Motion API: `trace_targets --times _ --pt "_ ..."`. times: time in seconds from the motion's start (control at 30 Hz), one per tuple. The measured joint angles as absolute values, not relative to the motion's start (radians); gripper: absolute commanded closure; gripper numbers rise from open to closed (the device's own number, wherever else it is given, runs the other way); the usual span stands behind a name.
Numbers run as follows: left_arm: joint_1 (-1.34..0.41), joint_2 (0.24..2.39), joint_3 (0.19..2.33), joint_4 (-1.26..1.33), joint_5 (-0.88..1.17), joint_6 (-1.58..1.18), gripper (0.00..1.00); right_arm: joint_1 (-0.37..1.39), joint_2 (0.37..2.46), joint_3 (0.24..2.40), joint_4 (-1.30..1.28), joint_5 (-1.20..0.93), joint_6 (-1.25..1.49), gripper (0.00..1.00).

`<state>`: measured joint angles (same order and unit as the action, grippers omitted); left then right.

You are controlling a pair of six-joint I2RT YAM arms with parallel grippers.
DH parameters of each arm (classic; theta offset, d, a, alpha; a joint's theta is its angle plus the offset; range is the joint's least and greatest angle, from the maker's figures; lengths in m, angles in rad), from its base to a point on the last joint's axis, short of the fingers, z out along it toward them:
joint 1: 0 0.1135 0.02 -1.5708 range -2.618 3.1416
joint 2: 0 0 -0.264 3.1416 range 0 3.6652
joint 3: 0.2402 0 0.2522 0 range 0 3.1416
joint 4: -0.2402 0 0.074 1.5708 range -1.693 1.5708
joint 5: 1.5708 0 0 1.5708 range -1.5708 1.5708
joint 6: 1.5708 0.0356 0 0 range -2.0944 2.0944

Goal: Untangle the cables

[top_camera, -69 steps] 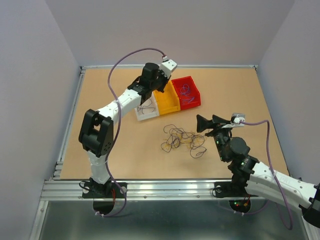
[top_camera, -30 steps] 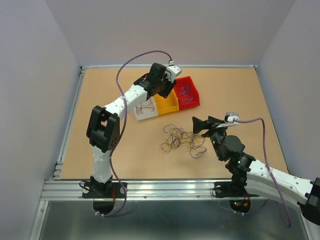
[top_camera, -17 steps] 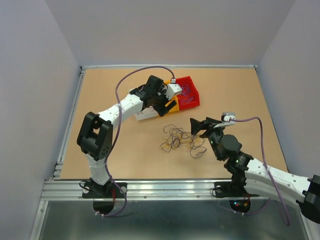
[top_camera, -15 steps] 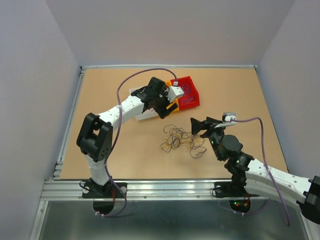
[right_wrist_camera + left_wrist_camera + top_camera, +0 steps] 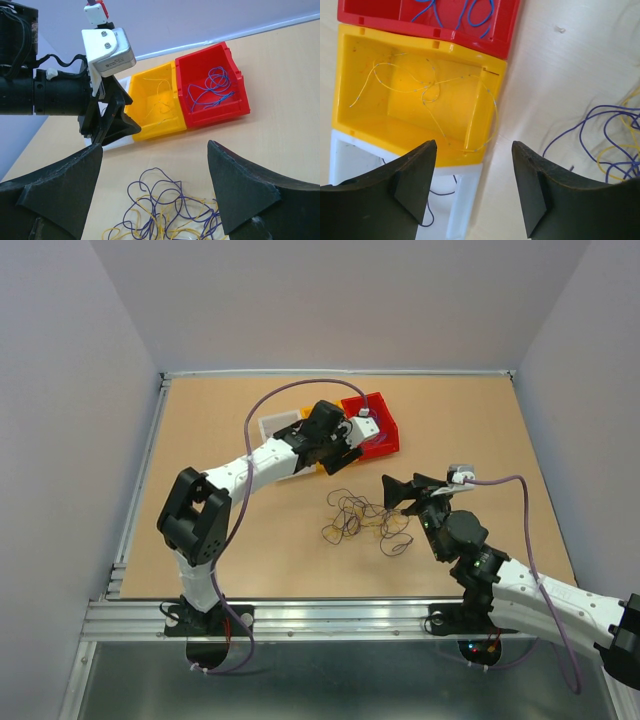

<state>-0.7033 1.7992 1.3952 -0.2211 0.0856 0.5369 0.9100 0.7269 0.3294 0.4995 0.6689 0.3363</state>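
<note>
The left arm reaches from the near left corner of the table out over a row of three small bins. Its left jaws stand apart with nothing between them. In the wrist view the two dark fingers frame the near corner of the yellow bin and the edge of the white bin below them.

The white bin is leftmost, and a short dark strand shows inside it. The yellow bin touches it on the right and holds a thin yellow wire, loosely looped, with one end draped over the near wall. The red bin comes next, side by side with the yellow one, and holds a coil of blue-purple wire.

The cables lie in a loose, loopy heap of purple, yellow and dark strands on the bare table, near the bins and on their near side, touching neither arm.

Just right of the heap, the right arm points its right jaws toward it from above. They are spread wide and empty, and the heap shows low between the fingers in the wrist view.
</note>
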Motion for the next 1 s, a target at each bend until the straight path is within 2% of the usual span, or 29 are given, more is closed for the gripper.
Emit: trace_targets --times 0.2,0.33,0.4,0.43,0.53,0.6,0.83,1.0 --pt "-0.699 1.842 1.396 -0.205 0.059 0.534 0.3 0.91 0.726 0.329 0.5 0.666 0.336 0.1" --pt "-0.699 1.892 1.397 -0.207 0.058 0.533 0.44 0.91 0.72 0.329 0.498 0.665 0.336 0.1" --pt "-0.698 1.915 1.404 -0.212 0.059 0.533 0.54 0.91 0.715 0.329 0.498 0.665 0.336 0.1" --pt "-0.698 1.924 1.409 -0.215 0.059 0.53 0.7 0.91 0.714 0.329 0.498 0.665 0.336 0.1" --pt "-0.698 1.945 1.431 -0.216 0.056 0.521 0.95 0.91 0.713 0.329 0.498 0.665 0.337 0.1" --pt "-0.689 1.948 1.444 -0.217 0.063 0.512 1.0 0.91 0.713 0.329 0.498 0.665 0.337 0.1" --pt "-0.63 1.957 1.523 -0.233 0.131 0.472 1.0 0.91 0.713 0.329 0.498 0.665 0.339 0.1" --pt "-0.571 2.053 1.686 -0.266 0.174 0.423 1.0 0.91 0.714 0.329 0.498 0.665 0.34 0.1"
